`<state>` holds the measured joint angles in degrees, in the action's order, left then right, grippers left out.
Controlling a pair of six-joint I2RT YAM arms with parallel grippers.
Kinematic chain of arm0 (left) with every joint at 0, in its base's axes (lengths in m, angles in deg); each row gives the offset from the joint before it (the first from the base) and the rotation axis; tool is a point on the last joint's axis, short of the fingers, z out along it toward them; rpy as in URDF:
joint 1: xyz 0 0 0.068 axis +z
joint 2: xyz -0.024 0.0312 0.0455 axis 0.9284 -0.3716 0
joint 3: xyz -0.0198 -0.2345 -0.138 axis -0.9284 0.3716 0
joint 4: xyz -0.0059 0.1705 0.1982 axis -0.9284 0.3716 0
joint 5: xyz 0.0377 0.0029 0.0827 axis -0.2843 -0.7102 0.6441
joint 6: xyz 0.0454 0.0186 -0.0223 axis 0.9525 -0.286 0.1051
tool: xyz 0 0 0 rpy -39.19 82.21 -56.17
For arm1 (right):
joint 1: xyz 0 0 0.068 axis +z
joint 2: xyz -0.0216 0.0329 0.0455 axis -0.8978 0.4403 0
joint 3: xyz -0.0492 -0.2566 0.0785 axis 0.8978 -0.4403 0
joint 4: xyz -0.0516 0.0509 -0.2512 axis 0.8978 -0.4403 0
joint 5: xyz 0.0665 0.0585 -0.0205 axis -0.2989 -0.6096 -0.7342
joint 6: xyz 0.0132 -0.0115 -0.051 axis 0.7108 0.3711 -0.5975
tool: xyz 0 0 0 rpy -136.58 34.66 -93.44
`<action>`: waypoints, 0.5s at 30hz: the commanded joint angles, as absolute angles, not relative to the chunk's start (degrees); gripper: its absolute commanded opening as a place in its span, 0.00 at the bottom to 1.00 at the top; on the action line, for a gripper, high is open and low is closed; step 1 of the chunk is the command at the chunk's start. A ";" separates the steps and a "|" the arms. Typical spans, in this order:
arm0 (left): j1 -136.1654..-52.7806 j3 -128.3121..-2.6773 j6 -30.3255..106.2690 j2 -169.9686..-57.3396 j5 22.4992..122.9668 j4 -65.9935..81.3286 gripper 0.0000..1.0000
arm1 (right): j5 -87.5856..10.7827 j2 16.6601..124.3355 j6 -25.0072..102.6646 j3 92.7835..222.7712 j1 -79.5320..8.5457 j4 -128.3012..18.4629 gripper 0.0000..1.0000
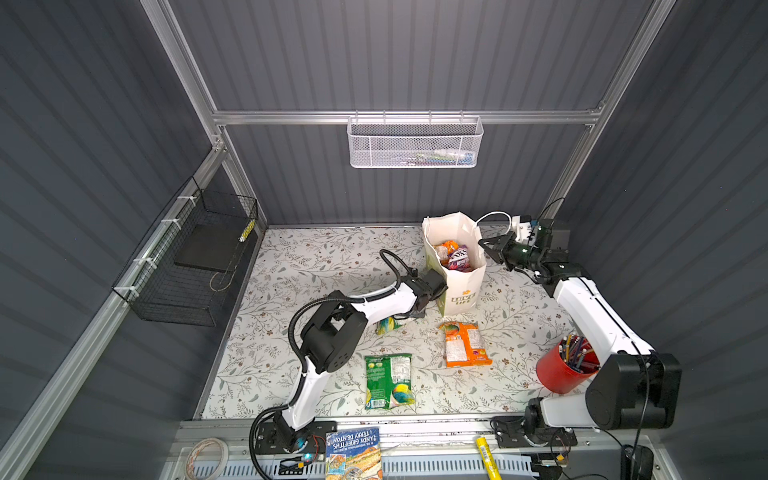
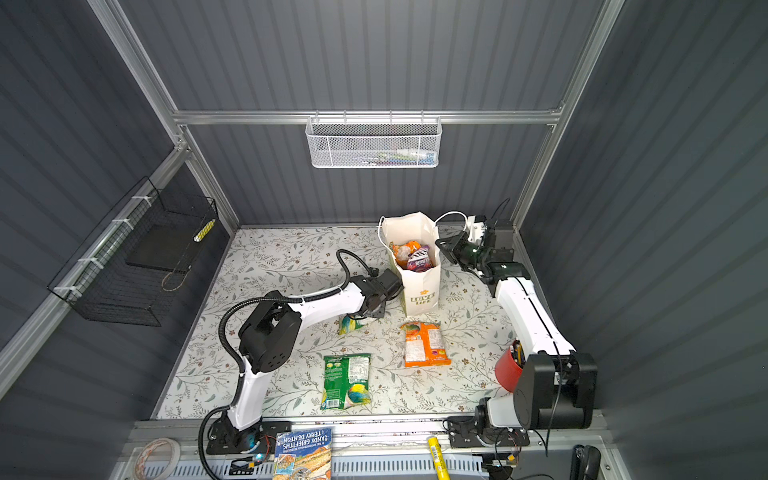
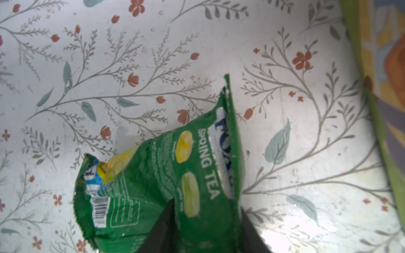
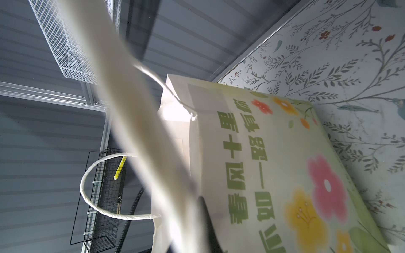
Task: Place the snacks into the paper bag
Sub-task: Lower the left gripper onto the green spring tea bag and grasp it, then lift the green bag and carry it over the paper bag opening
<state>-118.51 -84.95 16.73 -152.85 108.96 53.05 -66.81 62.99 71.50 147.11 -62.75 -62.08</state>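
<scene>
Three packets lie outside the bag [image 1: 461,286], all on the table [image 1: 316,266] in front of it. A flat green packet [image 1: 388,380] is nearest and an orange packet [image 1: 463,344] lies beyond it. The Spring Tea packet [image 3: 175,175] sits just beside the bag's base, under the left gripper [image 3: 206,208].

Its fingers [image 3: 162,225] stand narrow, pinching that packet's crumpled foil from both sides. The bite looks to be on a fold near one edge, so the slick foil could slide out on the lift. That gripper also sits hard by the bag's wall, and a careless rise could shove or dent the paper.

Farther back, the bag already holds a few packets well below its rim, so another may rest on top. The right gripper [image 1: 490,245] is closed on the bag's right rim by the cord handle [image 1: 496,215] and seems to steady it. A knock from the left arm could tear the paper or pull the rim free.

The flat green packet's long axis runs near to far, barcode end nearest. The orange packet lies much the same way, slightly turned. The Spring Tea packet is bent, its long axis roughly level and slanting away from the bag, with one sealed edge cocked upward. The bag stands upright, mouth up, its "LOVE LIFE" side facing the near edge.
</scene>
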 commanded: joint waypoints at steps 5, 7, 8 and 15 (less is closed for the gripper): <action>-119.71 -81.25 14.25 -146.66 109.10 53.30 0.25 | -69.76 59.97 71.85 147.36 -62.65 -56.65 0.00; -119.83 -80.20 13.77 -144.49 109.50 52.58 0.21 | -69.58 59.95 71.86 147.41 -62.65 -56.66 0.00; -119.86 -79.92 13.48 -143.73 109.85 52.58 0.19 | -69.77 60.03 72.02 147.41 -62.65 -56.64 0.00; -119.93 -76.96 12.52 -137.66 109.69 50.79 0.14 | -69.99 59.87 72.08 147.36 -62.65 -56.53 0.00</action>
